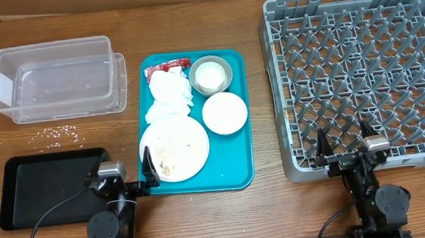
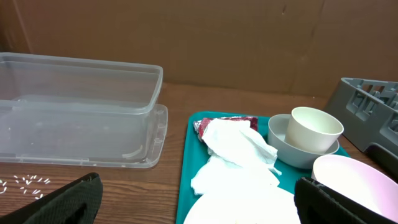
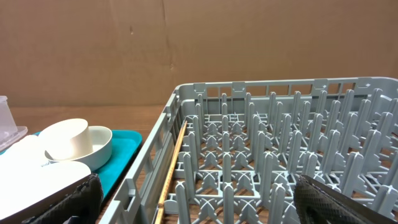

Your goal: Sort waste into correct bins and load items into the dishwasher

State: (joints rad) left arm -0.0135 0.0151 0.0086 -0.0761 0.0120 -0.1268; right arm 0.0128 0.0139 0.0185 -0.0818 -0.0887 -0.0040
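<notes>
On the teal tray [image 1: 237, 159] lie the round white plate [image 1: 175, 149], small white bowl [image 1: 224, 113], grey bowl [image 1: 223, 65] holding the white cup [image 1: 209, 77], crumpled napkins [image 1: 171, 95] and red wrapper [image 1: 167, 65]. Rice grains [image 1: 59, 132] lie on the table by the clear tub [image 1: 53, 78]. The black tray [image 1: 43, 185] is at the front left, the grey dish rack [image 1: 364, 69] on the right. My left gripper [image 2: 199, 202] is open and empty at the plate's near edge. My right gripper [image 3: 202, 199] is open and empty over the rack's front edge [image 3: 280, 143].
A brown cardboard wall [image 2: 199, 37] stands behind the table. The tub's lid [image 1: 120, 80] lies under the tub, sticking out toward the teal tray. In the left wrist view the napkins [image 2: 239, 155] and cup [image 2: 316, 127] lie ahead.
</notes>
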